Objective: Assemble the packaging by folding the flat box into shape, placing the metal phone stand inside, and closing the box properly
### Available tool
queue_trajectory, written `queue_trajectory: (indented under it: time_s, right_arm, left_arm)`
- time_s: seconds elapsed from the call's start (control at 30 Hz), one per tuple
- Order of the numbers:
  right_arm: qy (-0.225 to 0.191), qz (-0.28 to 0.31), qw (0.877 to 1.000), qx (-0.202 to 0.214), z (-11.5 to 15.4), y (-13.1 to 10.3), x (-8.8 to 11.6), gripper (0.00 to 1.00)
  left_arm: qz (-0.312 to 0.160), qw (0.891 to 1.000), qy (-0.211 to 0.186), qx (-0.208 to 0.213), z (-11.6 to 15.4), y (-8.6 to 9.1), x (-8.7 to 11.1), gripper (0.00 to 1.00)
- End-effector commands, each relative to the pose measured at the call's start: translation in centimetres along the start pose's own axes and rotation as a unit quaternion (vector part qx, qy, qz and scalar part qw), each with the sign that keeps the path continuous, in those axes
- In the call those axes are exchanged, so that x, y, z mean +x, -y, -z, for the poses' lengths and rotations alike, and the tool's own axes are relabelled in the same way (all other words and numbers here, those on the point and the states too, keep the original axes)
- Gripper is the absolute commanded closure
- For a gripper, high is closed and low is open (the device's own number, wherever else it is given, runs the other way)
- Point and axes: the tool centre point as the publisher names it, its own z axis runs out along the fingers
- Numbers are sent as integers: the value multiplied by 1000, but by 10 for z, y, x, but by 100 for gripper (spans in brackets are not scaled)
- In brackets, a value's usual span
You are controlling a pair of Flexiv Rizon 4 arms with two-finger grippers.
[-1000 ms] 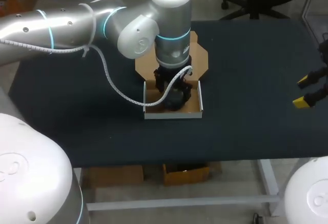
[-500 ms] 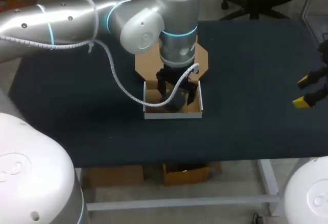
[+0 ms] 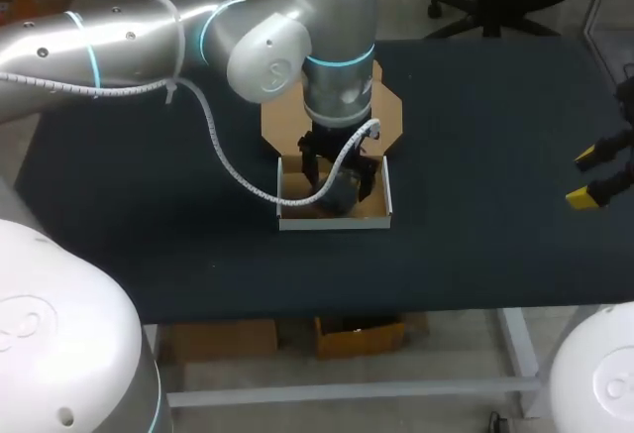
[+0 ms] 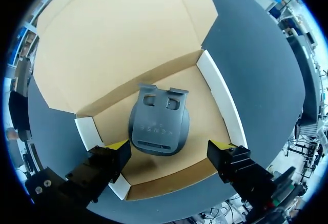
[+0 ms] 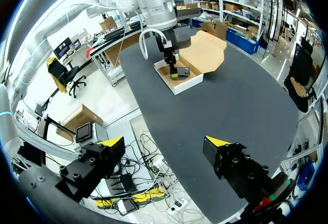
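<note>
Your left gripper (image 4: 169, 149) hung wide open over the box (image 4: 218, 93), holding nothing. The phone stand (image 4: 159, 126) lay flat on the box floor, between the fingers but touched by neither. Your right gripper (image 3: 586, 177) stood open and empty, well apart near the table (image 3: 495, 126) edge. The stand looked like stiff, smooth dark metal, probably heavy enough to stay put. The lid (image 4: 118, 39), thin matte brown cardboard, lay open behind; it would likely crease easily, so take it by its far edge.

- The box (image 4: 169, 170) was plain brown cardboard, matt, with white outer walls.
- The phone stand (image 4: 158, 125) looked smooth matt grey metal.
- The table (image 3: 495, 225) had a dark matt covering.
</note>
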Motion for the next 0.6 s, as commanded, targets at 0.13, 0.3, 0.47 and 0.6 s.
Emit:
queue_trajectory:
  time_s: [0.13,0.3,0.47,0.6]
  right_arm:
    - [-1,1,1000,-1,1,0,0,0]
    - [-1,1,1000,-1,1,0,0,0]
    - [-1,1,1000,-1,1,0,0,0]
    - [-1,1,1000,-1,1,0,0,0]
  left_arm:
    - [0,1000,2,0,0,0,1,0]
    - [25,1000,10,6,-1,1,0,0]
    - [61,998,9,13,-3,0,-1,0]
    - [87,996,1,12,-5,1,-3,0]
